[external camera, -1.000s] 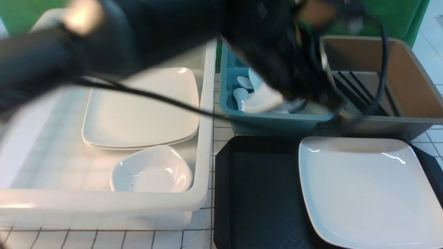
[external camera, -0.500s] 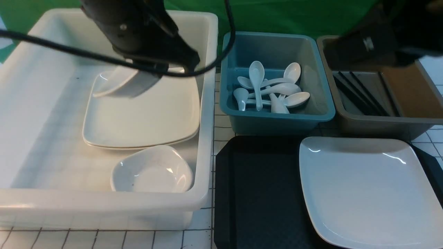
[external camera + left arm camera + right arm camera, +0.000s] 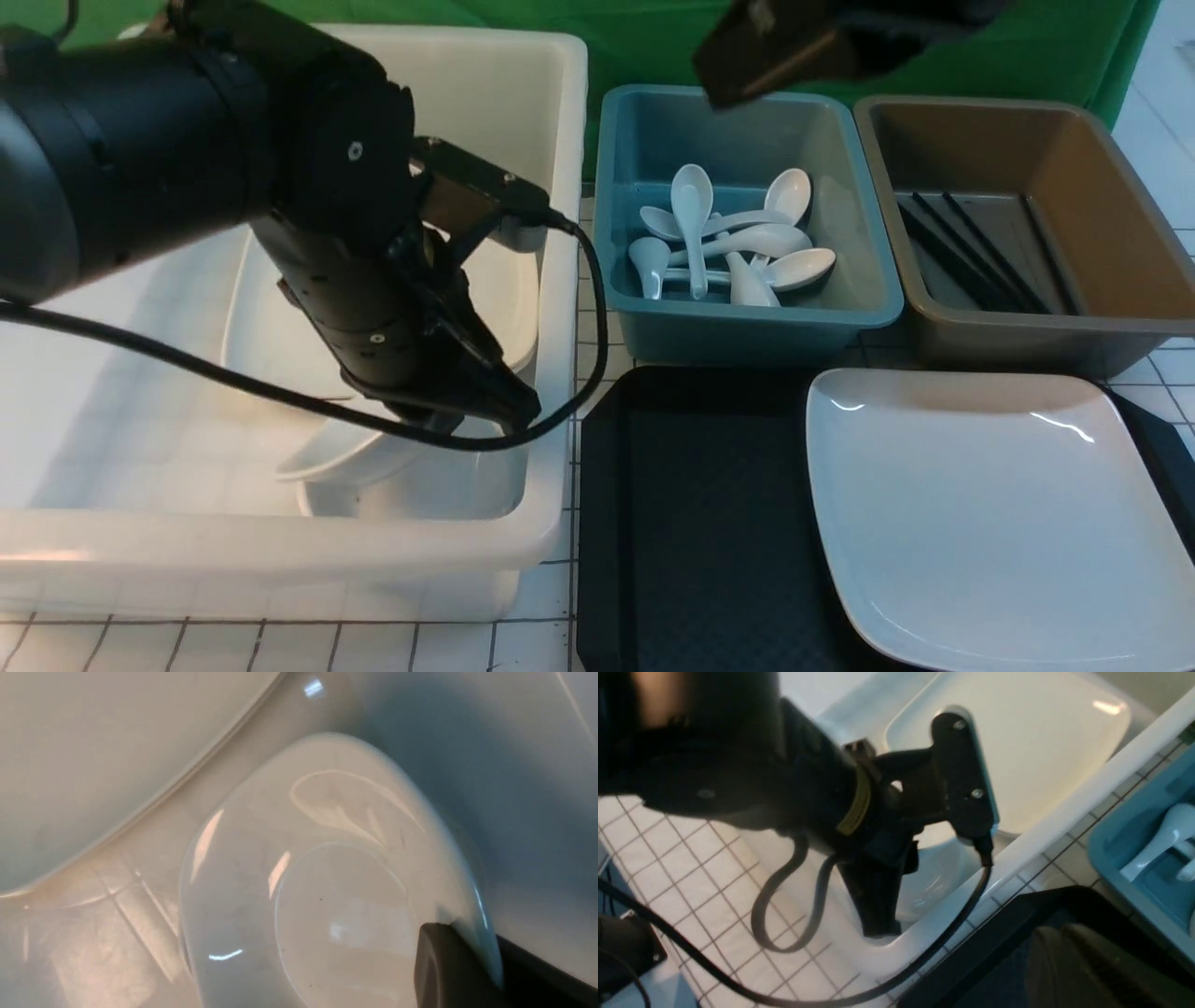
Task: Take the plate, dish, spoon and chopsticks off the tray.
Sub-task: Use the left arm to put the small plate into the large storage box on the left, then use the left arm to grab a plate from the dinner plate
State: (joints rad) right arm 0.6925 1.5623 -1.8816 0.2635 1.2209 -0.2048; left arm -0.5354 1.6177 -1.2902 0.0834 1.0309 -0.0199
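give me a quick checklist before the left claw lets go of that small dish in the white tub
1. Left claw gripping the dish by its rim: ok.
2. Dish inside the walls of the white tub: ok.
3. Dish resting on the second small dish beneath it: cannot tell, the arm hides the contact.
4. Right claw out of the way: ok, raised above the teal tub.
5. Tray cleared: not ok, the plate lies on it.
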